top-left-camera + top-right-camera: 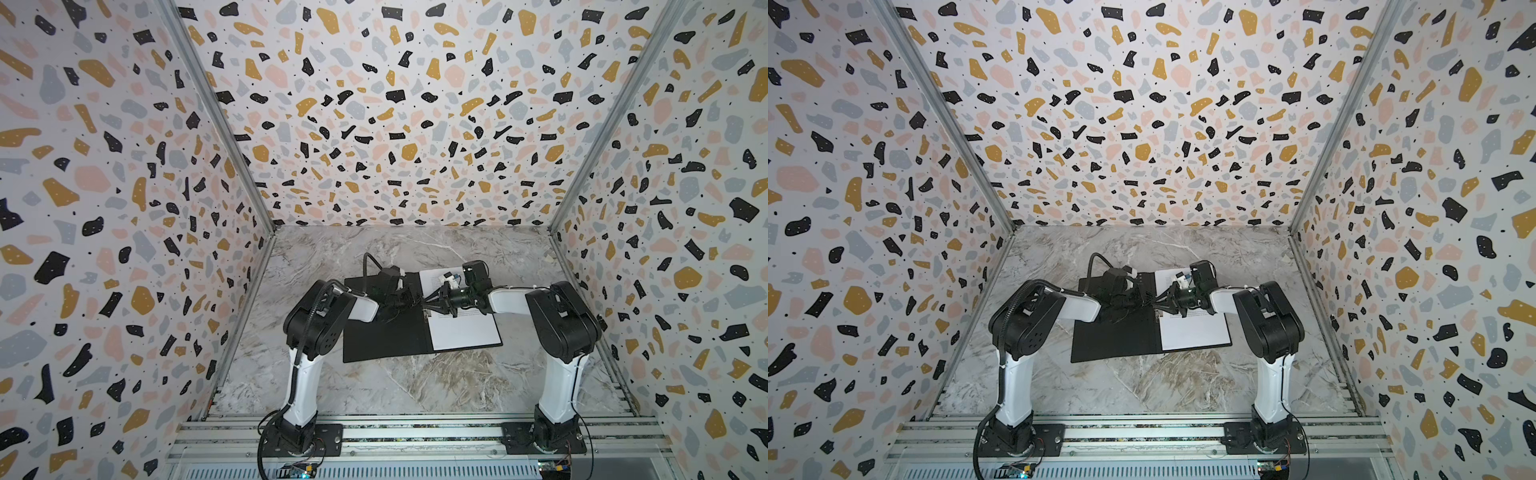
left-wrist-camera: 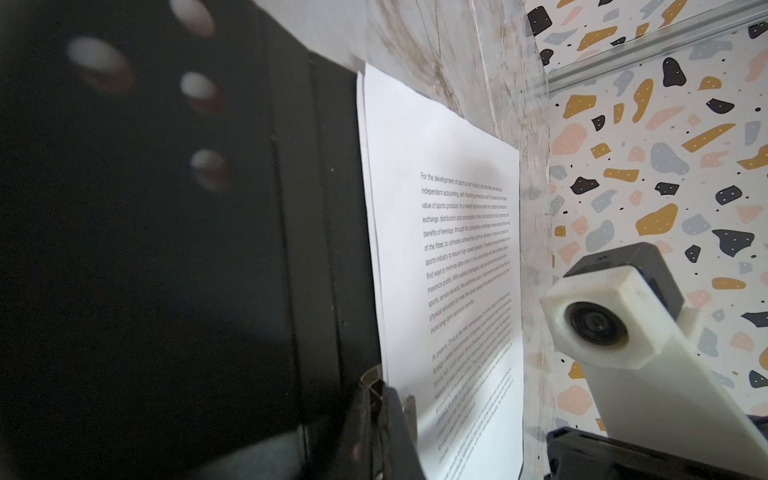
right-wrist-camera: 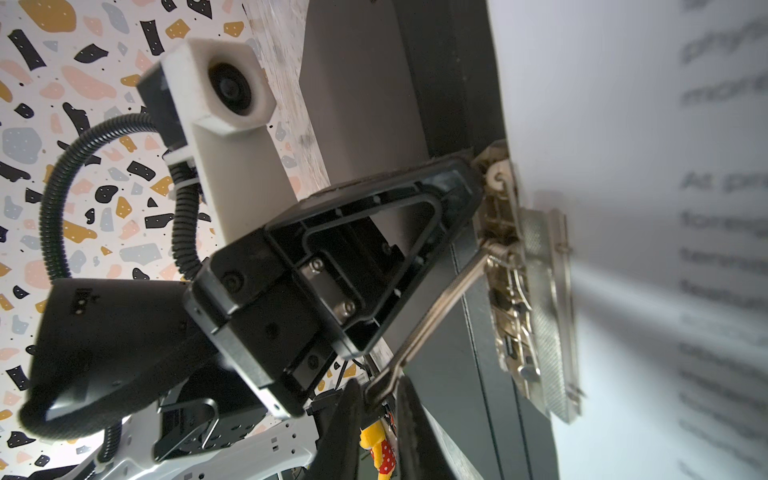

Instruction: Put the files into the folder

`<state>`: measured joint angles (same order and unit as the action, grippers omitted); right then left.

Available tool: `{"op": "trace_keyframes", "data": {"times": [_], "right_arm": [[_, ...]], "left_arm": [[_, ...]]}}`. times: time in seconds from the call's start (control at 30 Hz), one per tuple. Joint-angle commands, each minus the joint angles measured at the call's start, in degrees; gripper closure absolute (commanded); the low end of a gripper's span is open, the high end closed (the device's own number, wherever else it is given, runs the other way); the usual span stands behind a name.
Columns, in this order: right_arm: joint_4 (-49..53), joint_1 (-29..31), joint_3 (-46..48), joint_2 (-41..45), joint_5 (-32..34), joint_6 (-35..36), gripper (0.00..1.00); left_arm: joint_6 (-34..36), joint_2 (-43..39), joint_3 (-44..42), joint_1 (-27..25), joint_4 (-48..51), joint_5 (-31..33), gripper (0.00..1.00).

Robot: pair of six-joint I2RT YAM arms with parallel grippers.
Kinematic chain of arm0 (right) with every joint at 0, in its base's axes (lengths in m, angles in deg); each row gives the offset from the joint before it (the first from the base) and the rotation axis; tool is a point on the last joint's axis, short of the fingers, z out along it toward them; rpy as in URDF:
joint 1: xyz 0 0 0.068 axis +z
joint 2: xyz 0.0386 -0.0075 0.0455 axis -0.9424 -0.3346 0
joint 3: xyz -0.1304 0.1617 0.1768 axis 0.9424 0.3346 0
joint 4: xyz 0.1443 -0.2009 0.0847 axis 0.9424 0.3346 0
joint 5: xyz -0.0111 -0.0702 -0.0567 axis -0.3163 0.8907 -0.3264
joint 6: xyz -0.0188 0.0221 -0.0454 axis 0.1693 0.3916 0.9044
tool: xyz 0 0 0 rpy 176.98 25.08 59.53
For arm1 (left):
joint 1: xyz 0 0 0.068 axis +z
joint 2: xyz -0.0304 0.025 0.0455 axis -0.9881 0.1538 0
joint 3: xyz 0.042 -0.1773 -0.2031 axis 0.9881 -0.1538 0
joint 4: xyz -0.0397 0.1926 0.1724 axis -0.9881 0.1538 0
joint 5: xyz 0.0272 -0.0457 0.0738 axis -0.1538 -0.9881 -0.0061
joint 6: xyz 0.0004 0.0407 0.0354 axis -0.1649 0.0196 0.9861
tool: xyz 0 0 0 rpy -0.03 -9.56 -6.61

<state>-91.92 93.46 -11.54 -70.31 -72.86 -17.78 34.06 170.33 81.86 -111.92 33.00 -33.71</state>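
From above, hard to make out the left gripper (image 1: 411, 298) against the black. Only in the right wrist view plain to see its jaws shut, tip pressed against the metal clip (image 3: 536, 299). There too the clip's lever (image 3: 440, 307) raised, its end pinched between the closed jaws of the right gripper (image 3: 380, 401). Both arms elbow-up, forearms angled inward, meeting mid-frame over the spine. Open flat at the centre of the marble table (image 1: 407, 386), the folder (image 1: 382, 336), black inside up. On its right half the files (image 1: 463, 328), text sheet uppermost. Second sheet's edge beneath showing only in the left wrist view.
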Motion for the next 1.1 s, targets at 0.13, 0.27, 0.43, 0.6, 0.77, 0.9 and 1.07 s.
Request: {"op": "trace_keyframes", "data": {"times": [0.13,0.27,0.43,0.6,0.77,0.9,1.07], "right_arm": [[-0.44,0.04,-1.22,0.35,-0.92,0.23,0.84],[-0.45,0.01,-1.20,0.27,-0.95,0.21,0.85],[-0.26,0.07,-1.05,0.32,-1.00,0.72,0.87],[-0.20,0.07,-0.33,0.75,-1.08,1.00,0.89],[-0.11,0.11,0.36,1.36,-1.42,1.58,0.90],[0.30,0.20,0.92,1.56,-1.72,2.56,0.92],[0.56,0.55,2.37,1.70,-1.88,3.53,0.93]], "left_arm": [[1.59,1.66,0.03,-0.17,2.66,-0.82,0.94],[1.81,1.59,0.02,-0.16,2.92,-0.80,0.94],[1.99,1.67,0.02,-0.09,3.22,-0.71,0.94],[1.99,1.77,-0.01,-0.09,3.22,-0.71,0.94],[2.00,1.84,0.14,-0.09,3.40,-0.62,0.94],[2.04,1.90,0.23,-0.09,3.58,-0.51,0.94],[2.12,1.86,0.17,-0.09,3.82,-0.49,0.94]]}}
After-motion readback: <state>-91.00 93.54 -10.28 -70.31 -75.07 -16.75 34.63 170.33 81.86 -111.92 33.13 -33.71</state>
